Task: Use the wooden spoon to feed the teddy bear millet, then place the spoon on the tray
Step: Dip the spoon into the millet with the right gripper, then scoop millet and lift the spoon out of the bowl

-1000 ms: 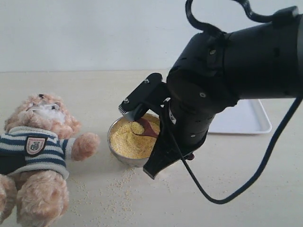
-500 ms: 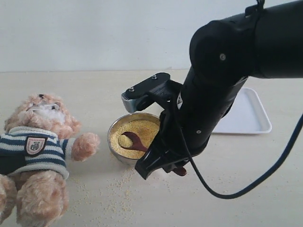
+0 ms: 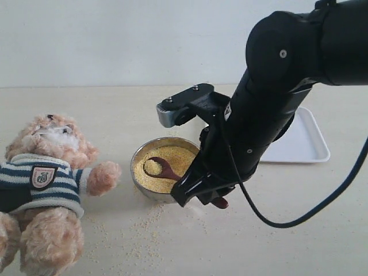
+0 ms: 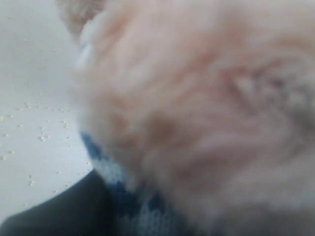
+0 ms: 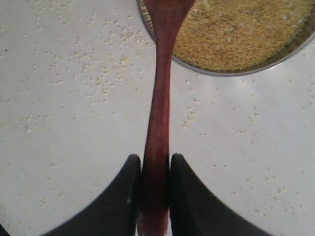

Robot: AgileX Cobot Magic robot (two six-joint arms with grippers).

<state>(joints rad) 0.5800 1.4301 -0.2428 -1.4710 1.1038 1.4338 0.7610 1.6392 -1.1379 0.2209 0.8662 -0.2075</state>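
The teddy bear [image 3: 46, 178] lies on its back at the left of the table, one paw stretched toward the steel bowl [image 3: 135, 179]. Yellow millet [image 3: 181, 156] fills that bowl. My right gripper [image 3: 201, 192] is shut on the handle of the wooden spoon [image 3: 163, 169], whose small oval end rests in the millet near the bowl's left side. In the right wrist view the spoon [image 5: 158, 98] runs from between the fingers of the right gripper [image 5: 155, 160] to the millet [image 5: 236, 34]. The left wrist view is filled with blurred teddy bear [image 4: 206, 98] fur and striped shirt. The white tray [image 3: 307, 146] lies at the right, behind the arm.
Loose grains [image 3: 144, 221] are scattered on the table in front of the bowl and toward the bear. The black right arm [image 3: 276, 103] leans over the bowl and hides part of the tray. A dark shape [image 4: 49, 214] sits at a corner of the left wrist view.
The right gripper has turned. The spoon's oval end has slid from the bowl's middle to its left side in the millet. The bear has not moved.
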